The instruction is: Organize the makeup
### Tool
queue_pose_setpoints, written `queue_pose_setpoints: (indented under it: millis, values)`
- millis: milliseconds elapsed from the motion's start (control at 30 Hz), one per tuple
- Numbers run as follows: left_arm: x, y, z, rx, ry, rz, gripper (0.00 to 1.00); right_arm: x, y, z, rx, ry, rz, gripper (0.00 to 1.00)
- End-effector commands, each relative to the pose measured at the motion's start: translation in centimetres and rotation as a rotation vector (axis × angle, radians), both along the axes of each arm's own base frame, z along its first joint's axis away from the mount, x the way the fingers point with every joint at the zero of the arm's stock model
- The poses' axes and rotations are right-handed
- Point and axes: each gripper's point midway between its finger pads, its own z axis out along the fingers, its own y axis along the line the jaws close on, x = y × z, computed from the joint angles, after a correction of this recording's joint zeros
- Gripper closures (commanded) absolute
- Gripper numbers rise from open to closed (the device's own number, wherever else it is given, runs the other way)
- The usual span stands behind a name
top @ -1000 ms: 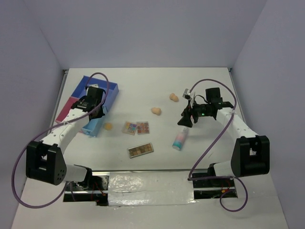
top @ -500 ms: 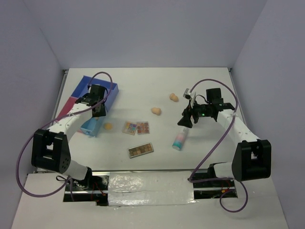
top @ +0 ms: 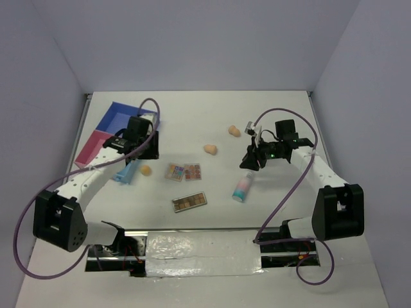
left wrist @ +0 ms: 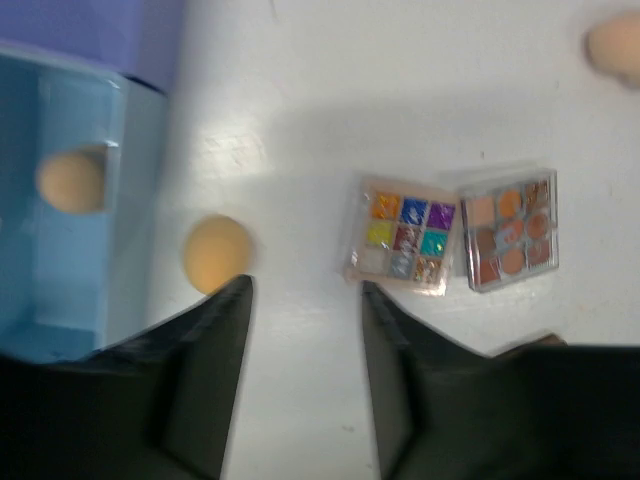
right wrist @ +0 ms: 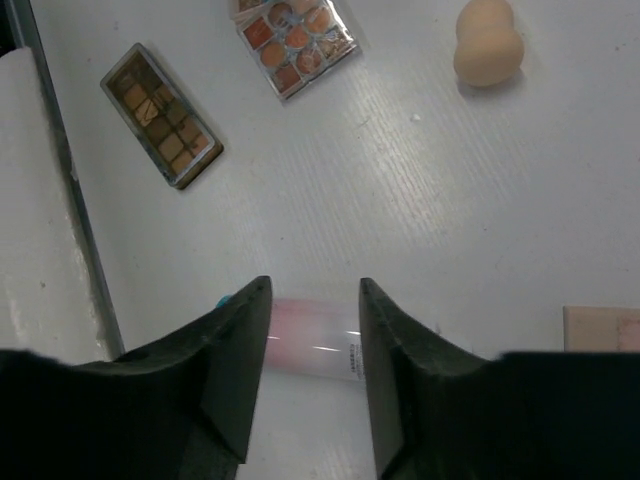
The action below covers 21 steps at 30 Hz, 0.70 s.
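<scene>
Our left gripper (left wrist: 305, 290) hangs released, with only the table (left wrist: 300, 100) between its fingers. A loose sponge (left wrist: 215, 252) lies near one finger, just beside the teal tray (left wrist: 60, 290), which holds a stored sponge (left wrist: 70, 180). The bright palette (left wrist: 405, 240) touches the brown palette (left wrist: 508, 228). Our right gripper (right wrist: 312, 300) hangs with its jaws spread over the tube (right wrist: 315, 352), and the long palette (right wrist: 162, 115) lies well apart.
</scene>
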Motion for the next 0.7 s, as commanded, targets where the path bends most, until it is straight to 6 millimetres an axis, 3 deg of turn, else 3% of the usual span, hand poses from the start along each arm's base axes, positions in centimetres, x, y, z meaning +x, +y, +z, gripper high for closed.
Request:
queue_pose_setpoints:
  millis: [0,33,200,300,467,667]
  values:
    - [-3.1,-1.6,-4.1,0.1,0.144,-0.069,0.37,-0.2,0.8,0.2,0.019,0.01,0.025,0.49]
    - [-3.3,-1.5,-4.5,0.132,0.155,-0.062,0.35,-0.2,0.9,0.1,0.016,0.014,0.025,0.44]
    - [-3.1,1.3,-6.6,0.363,0.214,0.049,0.34,0.4,1.2,-0.1,0.002,0.02,0.019,0.41]
    - [-1.8,2.2,-6.3,0.443,0.206,0.091,0.36,0.8,1.4,-0.1,0.0,0.028,0.022,0.4]
    - [-0.2,2.9,-6.4,0.537,0.194,0.11,0.37,1.1,1.6,-0.2,-0.006,0.034,0.024,0.4]
    - [0.7,3.2,-7.9,0.606,0.228,0.102,0.42,0.9,1.6,-0.5,-0.01,0.037,0.02,0.39]
